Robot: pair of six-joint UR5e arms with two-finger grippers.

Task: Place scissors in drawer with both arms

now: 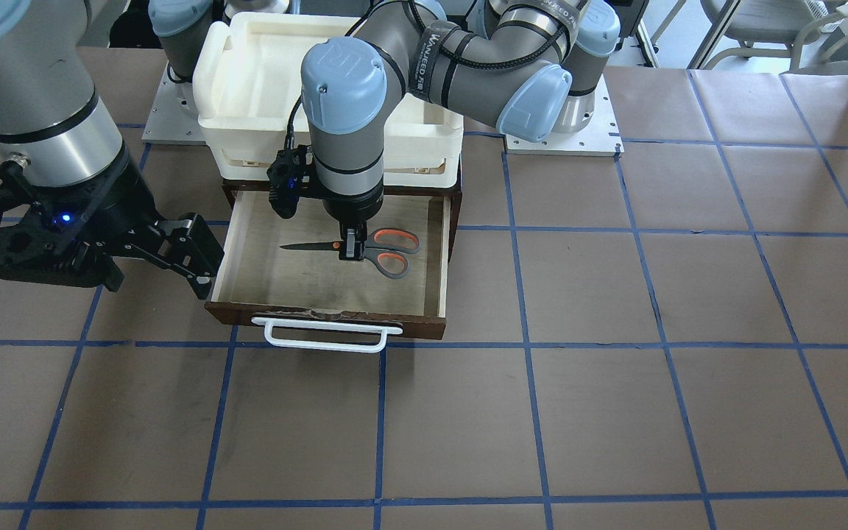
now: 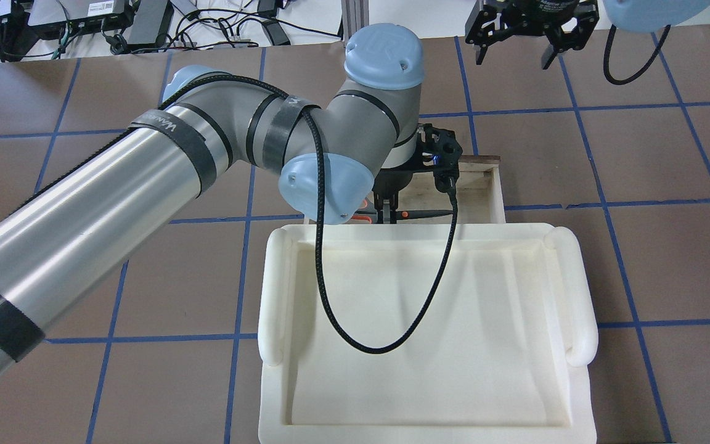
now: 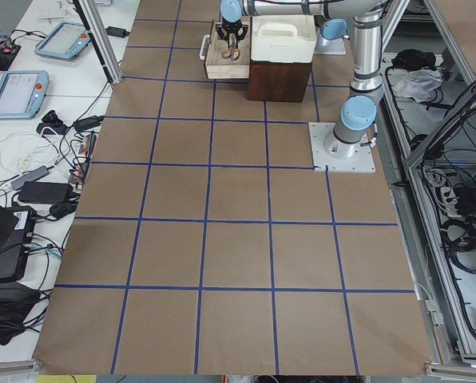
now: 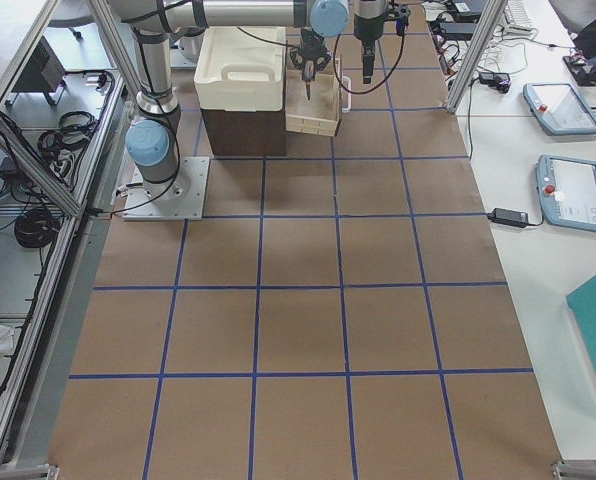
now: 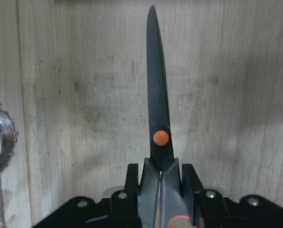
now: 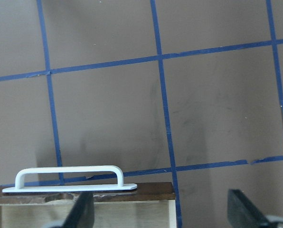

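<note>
The scissors (image 1: 393, 254) lie flat and closed inside the open drawer (image 1: 328, 322), blades pointing toward the view's left. My left gripper (image 1: 351, 249) points straight down into the drawer and is shut on the scissors just behind the orange pivot dot (image 5: 161, 137). The left wrist view shows its fingers (image 5: 132, 187) pressed against both shanks. I cannot tell whether the scissors touch the plywood floor. My right gripper (image 1: 159, 278) is open and empty, hovering beside the drawer's front corner. In the right wrist view its fingers (image 6: 82, 213) sit wide apart in front of the white handle (image 6: 70, 178).
The cream-white tub (image 1: 247, 81) sits on the dark cabinet behind the drawer and fills the overhead view's foreground (image 2: 580, 296). The left arm's black cable (image 2: 392, 345) hangs over the tub. Brown paper with blue tape lines (image 1: 615, 368) covers the table.
</note>
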